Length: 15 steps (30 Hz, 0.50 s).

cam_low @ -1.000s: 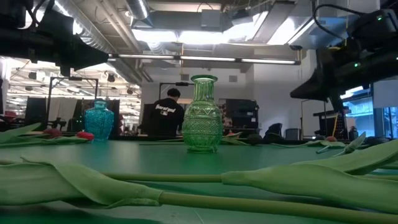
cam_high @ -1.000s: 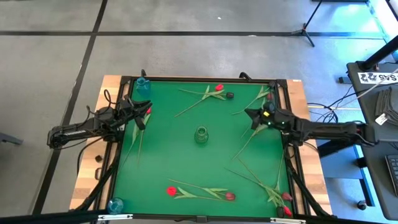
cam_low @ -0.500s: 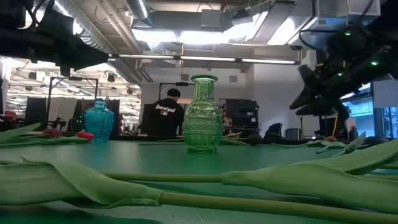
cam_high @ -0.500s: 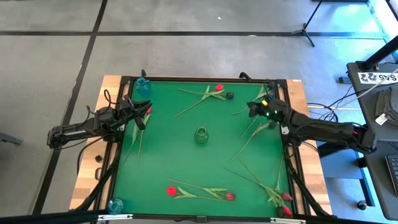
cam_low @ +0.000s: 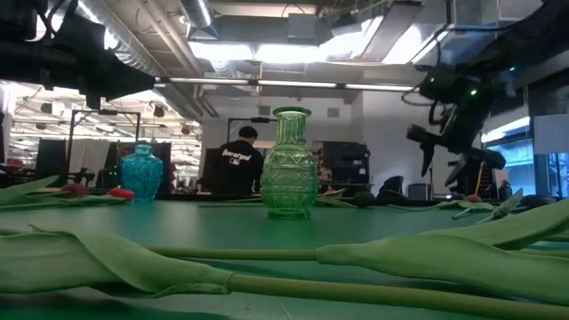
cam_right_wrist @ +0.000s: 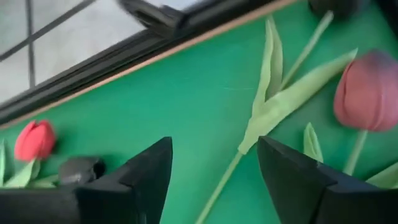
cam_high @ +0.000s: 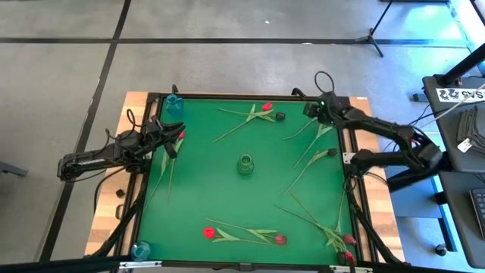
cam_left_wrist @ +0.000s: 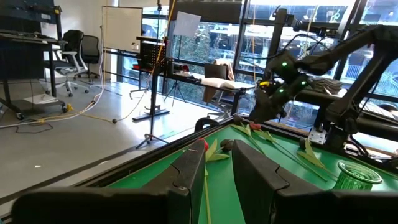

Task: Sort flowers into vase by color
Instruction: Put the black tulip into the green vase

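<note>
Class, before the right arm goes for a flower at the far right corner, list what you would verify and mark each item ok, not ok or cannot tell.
1. Right gripper open and empty: ok.
2. A stem lies between its fingers: ok, a green stem runs through the gap, below them.
3. Colour of the target known: cannot tell; a dull red tulip lies beside that stem, not clearly on it.
4. Green vase upright at mid table: ok.
5. Left gripper out of the way, at the left edge: ok.
6. Whether it holds a flower: cannot tell.
</note>
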Tool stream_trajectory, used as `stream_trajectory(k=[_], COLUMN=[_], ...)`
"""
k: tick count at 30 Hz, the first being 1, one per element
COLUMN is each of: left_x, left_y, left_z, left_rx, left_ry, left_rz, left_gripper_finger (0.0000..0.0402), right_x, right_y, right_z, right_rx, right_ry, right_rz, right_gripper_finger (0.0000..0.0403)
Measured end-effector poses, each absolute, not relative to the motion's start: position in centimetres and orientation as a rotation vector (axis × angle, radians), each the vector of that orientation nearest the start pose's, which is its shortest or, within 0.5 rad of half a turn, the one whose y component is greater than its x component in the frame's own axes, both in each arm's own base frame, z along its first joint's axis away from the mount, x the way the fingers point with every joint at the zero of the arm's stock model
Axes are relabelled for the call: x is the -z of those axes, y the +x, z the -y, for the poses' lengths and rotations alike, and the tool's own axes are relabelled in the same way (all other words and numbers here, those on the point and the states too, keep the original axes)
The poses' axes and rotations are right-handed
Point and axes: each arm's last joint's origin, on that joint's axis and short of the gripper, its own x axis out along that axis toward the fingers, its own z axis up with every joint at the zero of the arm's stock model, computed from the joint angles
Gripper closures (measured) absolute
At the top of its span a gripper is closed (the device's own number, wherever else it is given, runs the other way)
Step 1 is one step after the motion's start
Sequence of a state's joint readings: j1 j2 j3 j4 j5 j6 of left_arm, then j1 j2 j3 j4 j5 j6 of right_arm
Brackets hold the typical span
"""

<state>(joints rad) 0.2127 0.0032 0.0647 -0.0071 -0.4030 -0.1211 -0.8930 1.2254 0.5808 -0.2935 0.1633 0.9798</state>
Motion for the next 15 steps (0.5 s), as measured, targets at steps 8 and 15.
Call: stream_trajectory(k=[8, 15], left_x=[-18.4, -18.4], left_y=[8.7, 8.7], left_z=[-3.0, -3.0], left_rx=[-0.611, -0.612], left_ry=[-0.122, -0.122], left_rz=[0.092, 0.092], left_gripper_finger=[0.0323, 0.0323], right_x=[-14.6, -14.1], right_y=[13.3, 13.4], right_z=[18.9, 19.3], right_rx=[1.584, 1.699], right_ry=[1.357, 1.357], right_rz=[-0.35, -0.273], right_gripper_finger=[0.0185, 0.0206])
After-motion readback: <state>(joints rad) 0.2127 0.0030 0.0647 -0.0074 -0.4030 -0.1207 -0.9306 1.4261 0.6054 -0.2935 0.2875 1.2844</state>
